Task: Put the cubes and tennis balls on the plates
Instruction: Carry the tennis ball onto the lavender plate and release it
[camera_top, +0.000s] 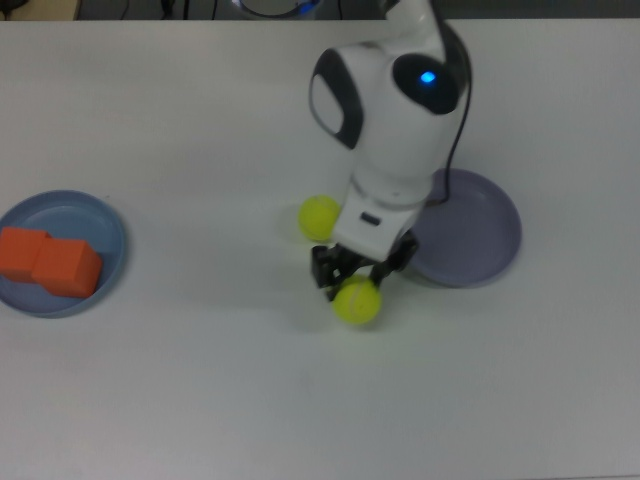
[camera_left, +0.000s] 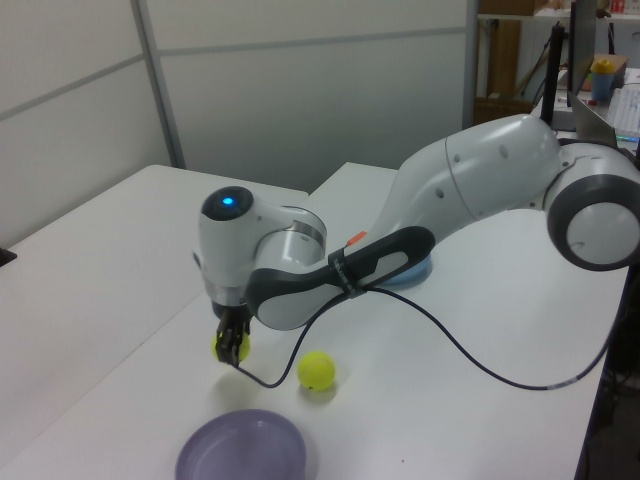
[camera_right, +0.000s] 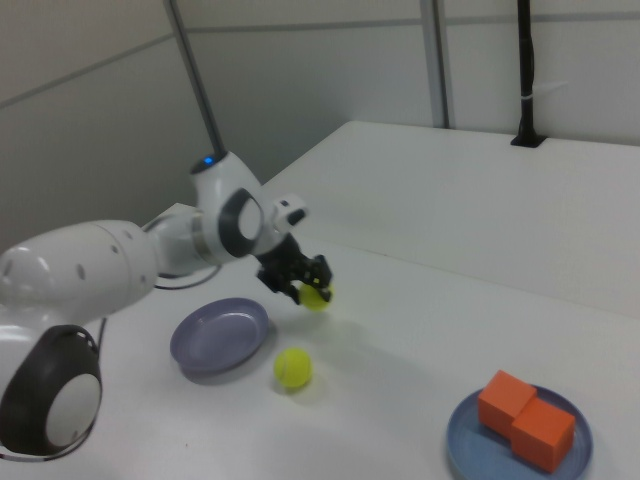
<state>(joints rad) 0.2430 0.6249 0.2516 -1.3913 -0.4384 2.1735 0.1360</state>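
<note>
Tennis ball (camera_top: 357, 301) between fingers (camera_top: 322, 268)

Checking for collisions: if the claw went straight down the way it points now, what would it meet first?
Probably the bare table. The claw, shut on a tennis ball, hangs beside the purple plate, not over it.

White table (camera_top: 180, 400), grey partition wall (camera_left: 300, 90), black pole (camera_right: 527, 70), cluttered shelf (camera_left: 600, 70)

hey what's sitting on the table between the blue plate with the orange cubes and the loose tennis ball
Nothing: in the top view, only bare white table lies between the blue plate and the loose tennis ball.
</note>
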